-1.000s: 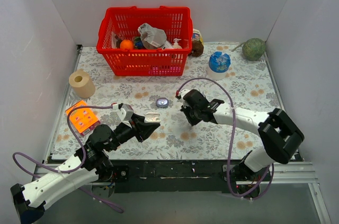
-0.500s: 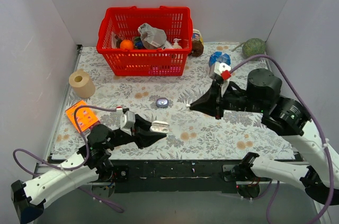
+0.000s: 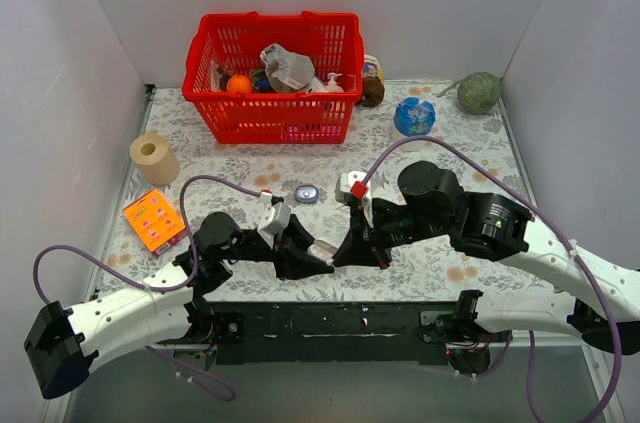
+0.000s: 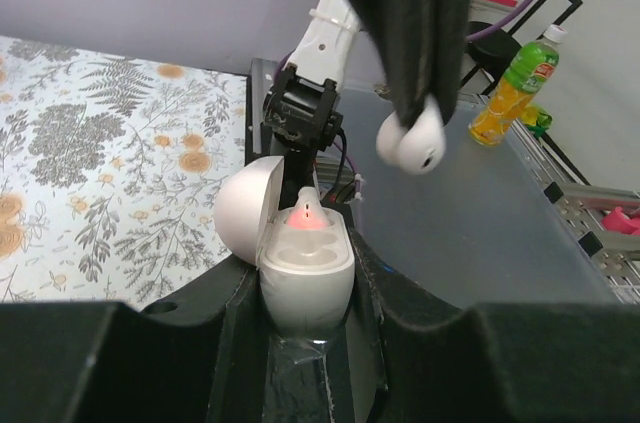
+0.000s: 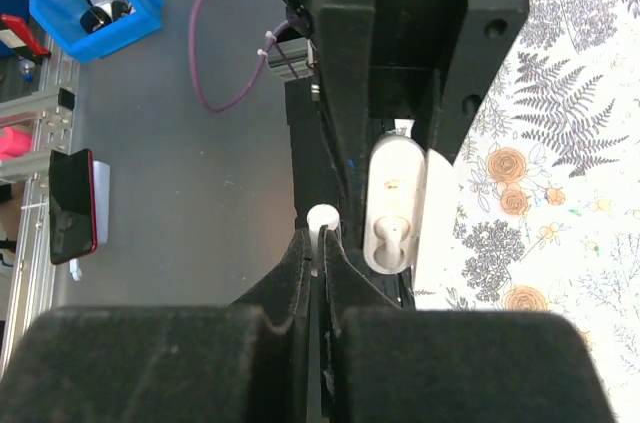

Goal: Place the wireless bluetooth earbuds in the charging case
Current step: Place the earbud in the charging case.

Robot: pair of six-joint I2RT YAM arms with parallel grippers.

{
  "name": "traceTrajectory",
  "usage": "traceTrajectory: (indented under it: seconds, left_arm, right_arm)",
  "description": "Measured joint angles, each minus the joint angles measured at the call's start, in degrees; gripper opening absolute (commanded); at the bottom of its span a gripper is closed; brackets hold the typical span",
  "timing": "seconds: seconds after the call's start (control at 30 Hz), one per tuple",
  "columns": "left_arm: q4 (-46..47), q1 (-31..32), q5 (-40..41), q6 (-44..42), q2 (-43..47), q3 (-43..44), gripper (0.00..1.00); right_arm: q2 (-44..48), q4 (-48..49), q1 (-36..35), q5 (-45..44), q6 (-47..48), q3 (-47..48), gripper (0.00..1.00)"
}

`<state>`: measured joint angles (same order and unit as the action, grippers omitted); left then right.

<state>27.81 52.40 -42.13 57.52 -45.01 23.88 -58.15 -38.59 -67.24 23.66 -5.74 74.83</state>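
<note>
**Earbud over the open case, both grippers loaded**

Start wide, from the top view. You've got the floral table (image 3: 450,143) with the red basket (image 3: 270,73) at the back. Both arms are folded in toward the middle of the near edge.

Your left gripper (image 3: 318,255) and right gripper (image 3: 345,251) sit tip to tip there, very close together. From up here the charging case (image 3: 320,249) is only a white sliver between black fingers. You cannot make out the earbud at all. A small blue-grey rounded item (image 3: 306,193) lies on the table just behind them, untouched.

The left wrist camera gives you what the top view can't. The left gripper (image 4: 305,291) is clamped on the white charging case (image 4: 305,263). The case is upright with its lid swung open to the left, and there's a pinkish glow in one well. Above and to the right, clear of the case, the white earbud (image 4: 412,140) hangs from the dark fingers of the other arm.

The right wrist camera looks in at a slant. The right gripper (image 5: 320,253) is pinched tight on the earbud (image 5: 322,220), with only its rounded white tip showing. The open charging case (image 5: 393,205) sits just beside it.
</note>
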Motion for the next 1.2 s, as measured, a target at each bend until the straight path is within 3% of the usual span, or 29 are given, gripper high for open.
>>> traceTrajectory:
  seconds: [0.37, 1.2]
  left_arm:
    - [1.2, 0.0, -4.2, 0.4, 0.0, 0.4, 0.0]
    - [4.2, 0.0, -4.1, 2.9, 1.0, -0.2, 0.0]
  right_arm:
    - [-1.0, 4.5, -0.6, -1.3, -1.2, -1.0, 0.01]
    - [0.1, 14.3, -1.7, -5.1, -4.7, -7.2, 0.01]
